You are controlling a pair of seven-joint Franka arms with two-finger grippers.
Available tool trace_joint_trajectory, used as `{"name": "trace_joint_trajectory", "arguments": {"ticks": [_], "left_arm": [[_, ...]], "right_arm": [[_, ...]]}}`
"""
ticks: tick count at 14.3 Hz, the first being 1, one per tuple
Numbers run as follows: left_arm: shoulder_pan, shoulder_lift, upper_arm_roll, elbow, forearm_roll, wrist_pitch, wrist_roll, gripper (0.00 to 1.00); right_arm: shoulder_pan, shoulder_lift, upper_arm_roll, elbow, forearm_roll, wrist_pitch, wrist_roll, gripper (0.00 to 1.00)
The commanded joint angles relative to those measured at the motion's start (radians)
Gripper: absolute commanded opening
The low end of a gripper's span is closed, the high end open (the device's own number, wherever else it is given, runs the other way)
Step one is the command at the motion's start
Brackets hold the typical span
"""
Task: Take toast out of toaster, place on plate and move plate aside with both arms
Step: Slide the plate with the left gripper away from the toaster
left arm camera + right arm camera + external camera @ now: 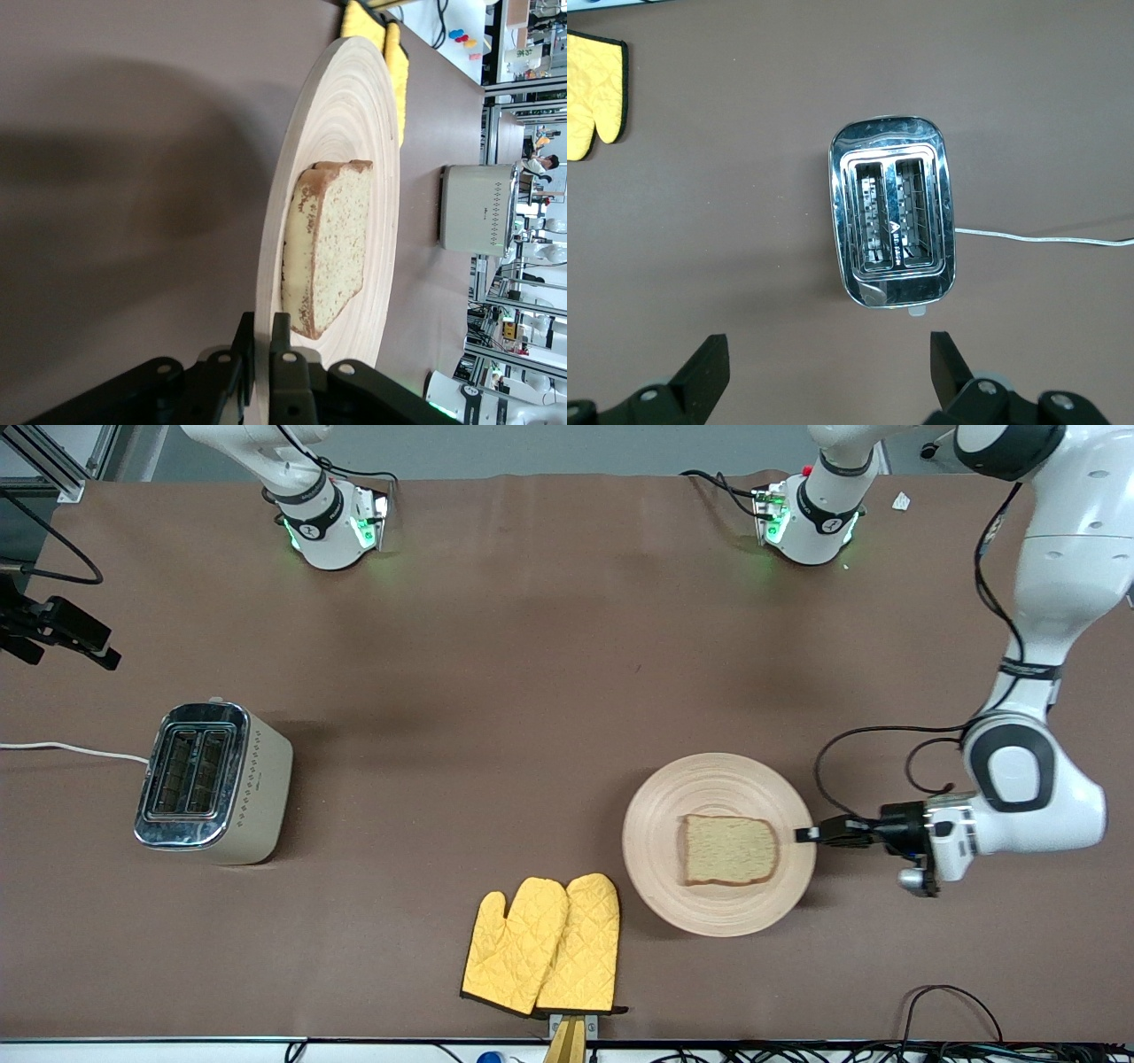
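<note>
Beige plate (719,779) w/ toast (728,850) on it sat clamped at its rim in my left gripper (808,834); right gripper (828,367) hung spread wide over toaster (892,211).

The front camera looks down from high across the whole table (532,646). The left wrist camera sits low and close at the plate (341,115) rim. The right wrist camera looks straight down on the toaster (892,212), which all 3 views share.
</note>
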Motion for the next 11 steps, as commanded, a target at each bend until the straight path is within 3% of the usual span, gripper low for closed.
{"name": "trace_joint_trajectory", "arguments": {"ticks": [1, 7, 11], "left_arm": [[0.097, -0.016, -0.013, -0.004, 0.053, -0.076, 0.051, 0.00], [0.267, 0.030, -0.007, -0.015, 0.139, -0.082, 0.185, 0.00], [0.315, 0.084, -0.004, -0.012, 0.140, -0.082, 0.226, 0.01]], "right_arm": [[-0.005, -0.017, 0.005, -0.007, -0.017, -0.007, -0.009, 1.00], [-0.005, -0.017, 0.007, -0.007, -0.035, -0.007, -0.009, 1.00], [-0.007, -0.017, 0.005, -0.010, -0.035, -0.009, -0.006, 1.00]]}}
